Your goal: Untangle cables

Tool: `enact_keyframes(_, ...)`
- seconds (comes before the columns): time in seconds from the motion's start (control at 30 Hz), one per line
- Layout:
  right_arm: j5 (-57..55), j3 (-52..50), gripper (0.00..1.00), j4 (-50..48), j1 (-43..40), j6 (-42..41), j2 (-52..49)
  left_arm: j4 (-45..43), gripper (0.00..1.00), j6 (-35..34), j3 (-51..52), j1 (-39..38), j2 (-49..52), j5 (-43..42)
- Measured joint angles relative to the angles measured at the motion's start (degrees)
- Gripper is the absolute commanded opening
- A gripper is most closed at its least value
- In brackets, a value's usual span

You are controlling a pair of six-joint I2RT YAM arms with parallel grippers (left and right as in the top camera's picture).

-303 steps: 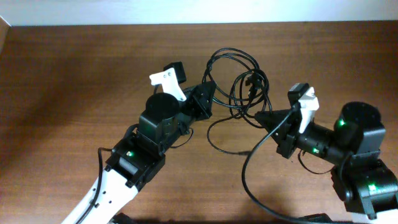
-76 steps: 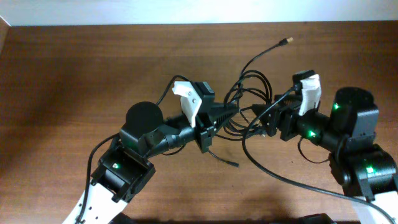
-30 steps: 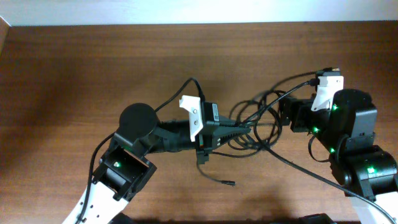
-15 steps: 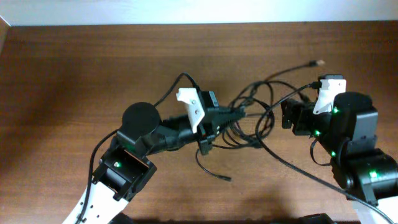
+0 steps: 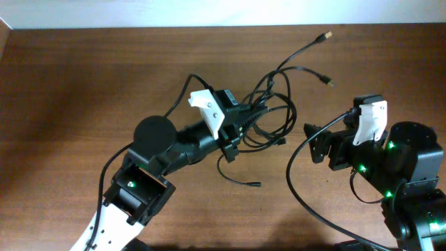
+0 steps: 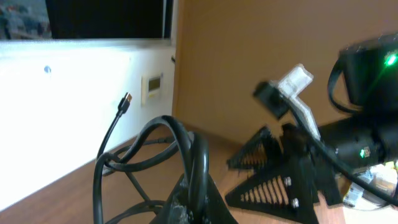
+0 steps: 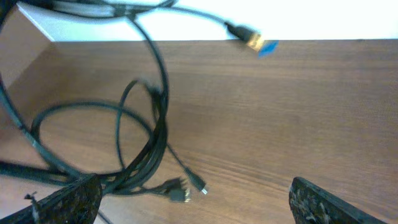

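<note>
The left arm reaches from the lower left toward the table's middle. Its left gripper [image 5: 245, 124] is closed on the cables [image 5: 275, 104], which gather in loose loops at its fingertips. The right arm sits at the right side. Its right gripper [image 5: 311, 141] is spread wide and holds nothing, near the loops but apart from them. Bare wooden table [image 5: 83, 84] lies to the left, and the far edge meets a white wall [image 5: 209, 12]. The bundle's long axis runs toward the far right, where a metal-tipped end [image 5: 325, 34] points at the far edge. Another thin end [image 5: 244, 183] trails toward the near side.
</note>
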State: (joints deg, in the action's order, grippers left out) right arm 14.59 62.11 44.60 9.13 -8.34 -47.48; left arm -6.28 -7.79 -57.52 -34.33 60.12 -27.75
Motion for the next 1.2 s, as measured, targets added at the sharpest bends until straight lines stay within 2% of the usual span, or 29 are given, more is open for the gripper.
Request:
enact_keyframes(0.1, 2.62, 0.0, 1.0, 0.0, 0.0, -0.72, 0.0, -3.21, 0.0, -1.97, 0.0, 0.0, 0.0, 0.22)
enact_keyframes(0.4, 8.44, 0.0, 0.99, -1.51, 0.0, -1.9, -1.92, -9.31, 0.0, -11.34, 0.0, 0.0, 0.0, 0.13)
enact_keyframes(0.6, 11.72, 0.0, 0.98, -5.33, 0.0, -2.01, -3.34, -10.36, 0.0, -14.32, 0.0, 0.0, 0.0, -2.36)
enact_keyframes(0.63, 11.91, 0.0, 0.95, -5.66, 0.0, -1.99, -3.54, -10.6, 0.0, -14.93, 0.0, 0.0, 0.0, -2.78)
enact_keyframes(0.67, 12.13, 0.0, 0.87, -5.92, 0.0, -2.01, -3.8, -11.15, 0.0, -15.8, 0.0, 0.0, 0.0, -3.41)
enact_keyframes(0.73, 12.63, 0.0, 0.62, -6.05, 0.0, -2.21, -4.57, -12.98, 0.0, -16.79, 0.0, 0.0, 0.0, -4.59)
enact_keyframes(0.77, 13.2, 0.0, 0.55, -6.08, 0.0, -2.4, -5.2, -13.9, 0.0, -17.18, 0.0, 0.0, 0.0, -5.11)
enact_keyframes(0.8, 14.25, 0.0, 0.4, -6.16, 0.0, -2.16, -5.92, -14.8, 0.0, -17.57, 0.0, 0.0, 0.0, -5.75)
enact_keyframes(0.9, 16.44, 0.0, 0.15, -6.71, 0.0, -2.32, -7.34, -14.97, 0.0, -18.01, 0.0, 0.0, 0.0, -6.6)
enact_keyframes(0.97, 17.09, 0.0, 0.04, -6.84, 0.0, -2.47, -7.85, -14.99, 0.0, -18.21, 0.0, 0.0, 0.0, -6.84)
enact_keyframes(1.2, 18.29, 0.0, 0.04, -6.93, 0.0, -2.32, -7.82, -10.99, 0.0, -17.53, -0.02, 0.0, -0.02, -6.56)
